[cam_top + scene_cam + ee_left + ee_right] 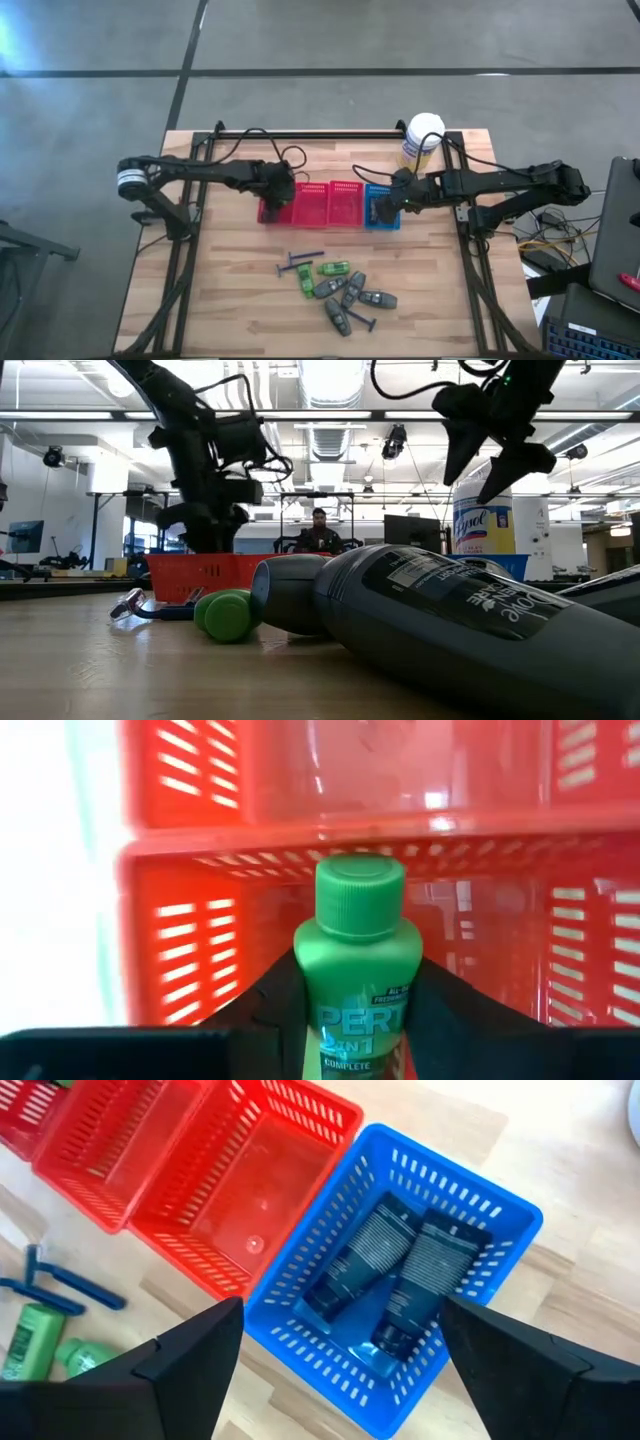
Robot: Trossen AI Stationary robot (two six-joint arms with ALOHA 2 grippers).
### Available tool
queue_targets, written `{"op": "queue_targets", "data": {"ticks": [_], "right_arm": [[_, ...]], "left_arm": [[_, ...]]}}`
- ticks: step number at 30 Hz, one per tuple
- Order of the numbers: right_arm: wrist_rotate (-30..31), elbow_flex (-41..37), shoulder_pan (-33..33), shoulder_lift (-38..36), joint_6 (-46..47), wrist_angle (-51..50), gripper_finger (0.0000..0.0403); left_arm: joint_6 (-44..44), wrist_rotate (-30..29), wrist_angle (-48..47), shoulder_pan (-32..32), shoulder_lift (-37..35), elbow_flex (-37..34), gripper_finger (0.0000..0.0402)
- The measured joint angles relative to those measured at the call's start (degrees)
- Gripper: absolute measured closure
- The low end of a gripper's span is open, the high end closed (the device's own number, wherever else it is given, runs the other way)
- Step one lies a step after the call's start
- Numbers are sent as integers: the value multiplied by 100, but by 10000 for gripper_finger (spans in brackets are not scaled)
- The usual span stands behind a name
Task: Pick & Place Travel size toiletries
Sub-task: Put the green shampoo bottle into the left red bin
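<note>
My left gripper reaches down into the leftmost red basket, shut on a bright green bottle. My right gripper hangs open above the blue basket, where two dark tubes lie side by side. More toiletries lie loose on the table's near half: green bottles, grey tubes and thin blue-handled sticks. My left gripper pinches the green bottle's body between its two fingers, just behind the shoulder. The fingers come slanting down from above and lie along the bottle, whose cap points away from them into the red basket. Whether the cap touches the basket, I cannot tell.
Two more red baskets stand between the left red one and the blue one, in a row across the table's middle. A white-lidded yellow canister stands at the far right, behind my right arm. Dark frame rails run along the table's edges.
</note>
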Motion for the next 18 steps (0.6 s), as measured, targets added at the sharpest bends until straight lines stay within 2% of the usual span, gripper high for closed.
{"op": "queue_targets", "data": {"ticks": [6,8,11,14,18], "right_arm": [[107,83,0,0,-151,28,64],[171,154,0,-4,-178,40,57],[211,238,0,-4,-279,39,47],[319,298,0,-4,-318,46,43],[380,302,0,-4,-327,42,46]], "left_arm": [[-810,-24,-608,0,-74,809,253],[-1549,-24,-929,34,-78,1172,250],[-3161,-65,-1460,140,-14,1550,255],[-4363,-90,-1731,243,40,1528,265],[-5178,-83,-1440,299,44,1113,265]]}}
